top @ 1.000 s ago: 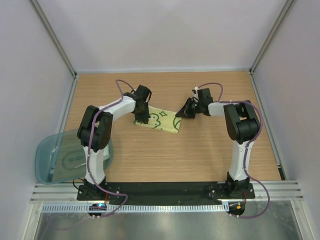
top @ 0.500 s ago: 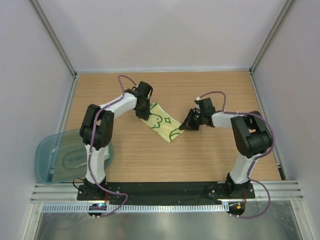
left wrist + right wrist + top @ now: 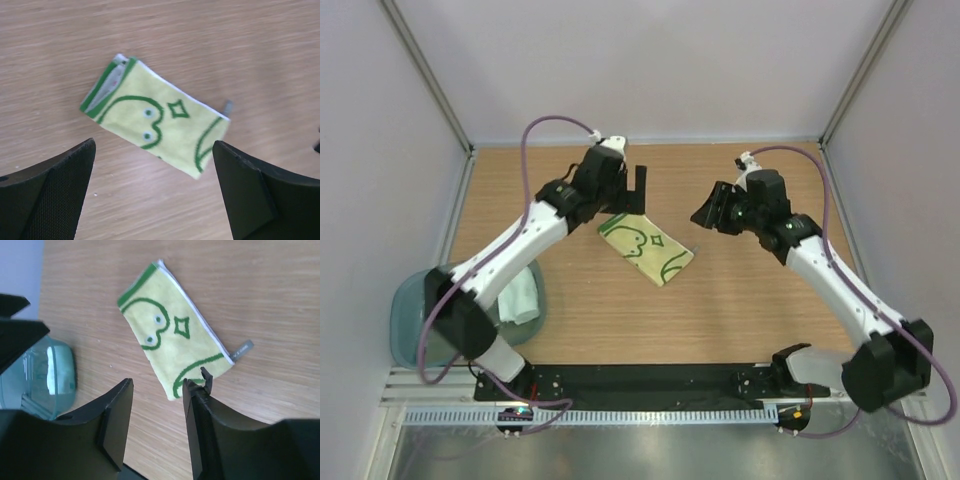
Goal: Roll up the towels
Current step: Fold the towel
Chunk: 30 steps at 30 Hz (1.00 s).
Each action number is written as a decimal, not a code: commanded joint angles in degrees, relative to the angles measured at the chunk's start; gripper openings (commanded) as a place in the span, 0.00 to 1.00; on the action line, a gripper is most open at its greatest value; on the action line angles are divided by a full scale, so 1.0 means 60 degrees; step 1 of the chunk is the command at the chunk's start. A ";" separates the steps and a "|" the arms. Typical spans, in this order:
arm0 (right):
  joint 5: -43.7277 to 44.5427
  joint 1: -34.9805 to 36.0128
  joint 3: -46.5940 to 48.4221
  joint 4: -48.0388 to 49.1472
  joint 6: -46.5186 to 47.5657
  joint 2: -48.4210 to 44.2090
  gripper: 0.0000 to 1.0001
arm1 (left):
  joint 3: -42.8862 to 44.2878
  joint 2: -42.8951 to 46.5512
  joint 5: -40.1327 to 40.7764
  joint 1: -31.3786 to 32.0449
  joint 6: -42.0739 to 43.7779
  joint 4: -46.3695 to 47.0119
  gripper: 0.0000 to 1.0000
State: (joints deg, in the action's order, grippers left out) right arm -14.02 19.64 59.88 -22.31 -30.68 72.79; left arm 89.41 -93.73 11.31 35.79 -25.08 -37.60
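Note:
The green and cream towel (image 3: 645, 248) lies flat on the table as a folded strip, set diagonally; it also shows in the left wrist view (image 3: 155, 125) and the right wrist view (image 3: 172, 332). My left gripper (image 3: 632, 190) hovers above its far left end, jaws wide open and empty (image 3: 154, 150). At the towel's right, my right gripper (image 3: 704, 214) also hangs raised, open with nothing between its fingers (image 3: 157, 385). The pale mint-blue towel (image 3: 520, 294) sits crumpled in the bin.
A translucent teal bin (image 3: 415, 325) stands at the table's left front edge, also visible in the right wrist view (image 3: 40, 372). Grey walls close in the table at the back and both sides. A grey label (image 3: 242, 351) sticks out of the green towel's corner.
Both grippers have opened, let go of the green towel and lifted up and away from it. The towel now lies loose and flat between them.

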 commanded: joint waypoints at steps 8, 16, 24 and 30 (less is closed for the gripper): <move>0.1986 0.0081 -0.1966 -0.0472 -0.0321 -0.2858 0.56 | -0.4181 0.0629 -0.5838 -0.0487 -0.2032 0.4913 0.79; 0.2293 0.0082 -0.2537 -0.0926 -0.0439 -0.3607 0.55 | -0.1576 -0.1074 0.3046 0.3217 0.0854 0.0368 0.45; 0.2630 0.0096 -0.2597 -0.1014 -0.0381 -0.2977 0.54 | -0.1000 -0.2980 0.4560 0.4831 0.0899 -0.0310 0.47; 0.2732 0.0096 -0.2480 -0.1072 -0.0176 -0.2933 0.54 | -0.1043 -0.3362 0.4005 0.4816 0.1337 0.0260 0.57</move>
State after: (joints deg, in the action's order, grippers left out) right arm 0.56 20.14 43.70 -29.12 -32.77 55.53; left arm 82.37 -114.93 33.47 65.06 -18.98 -37.85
